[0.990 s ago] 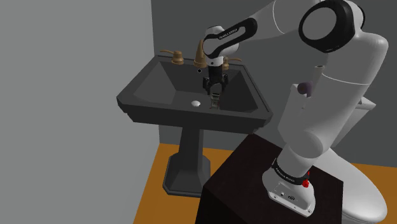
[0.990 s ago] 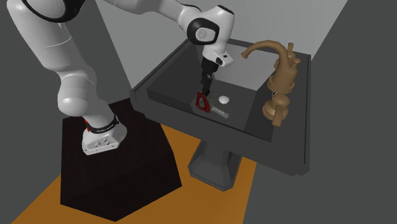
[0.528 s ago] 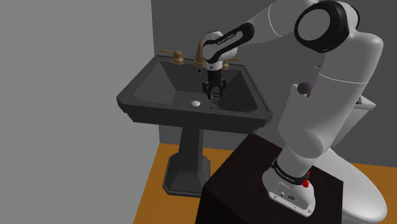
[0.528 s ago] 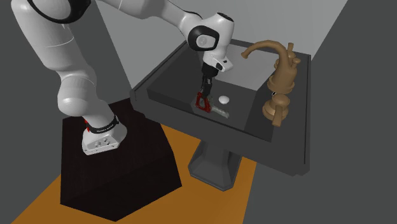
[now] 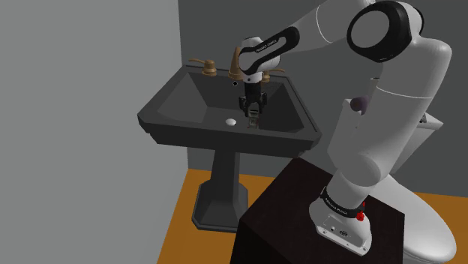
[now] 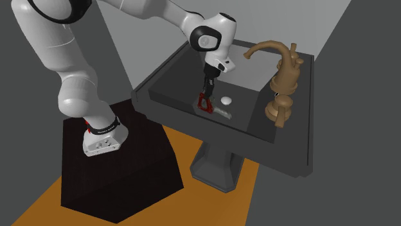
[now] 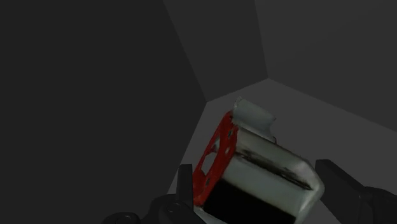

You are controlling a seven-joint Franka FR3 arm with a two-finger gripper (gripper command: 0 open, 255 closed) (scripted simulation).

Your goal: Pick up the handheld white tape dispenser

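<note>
The tape dispenser [image 7: 254,172] is a grey body with a red side plate, lying tilted on the floor of the dark sink basin [image 6: 173,103]. In the second exterior view the dispenser [image 6: 204,103] sits just beside the white drain [image 6: 226,100]. My gripper [image 6: 205,95] comes straight down onto it from above. In the wrist view my gripper [image 7: 254,167] has one finger against the red plate and the other against the grey end, so it is shut on the dispenser. From the shoulder view the gripper [image 5: 253,114] hides most of the dispenser [image 5: 253,122].
A bronze faucet [image 6: 283,70] with handles stands on the sink's back rim, close behind my hand. The basin walls [image 5: 172,124] slope in around the dispenser. The dark stand [image 5: 300,210] and a white toilet [image 5: 427,225] lie at the shoulder view's lower right.
My hand dropped slightly onto the dispenser and the fingers drew in around it. Since half a second ago the arm holds still. The dispenser has not moved.
</note>
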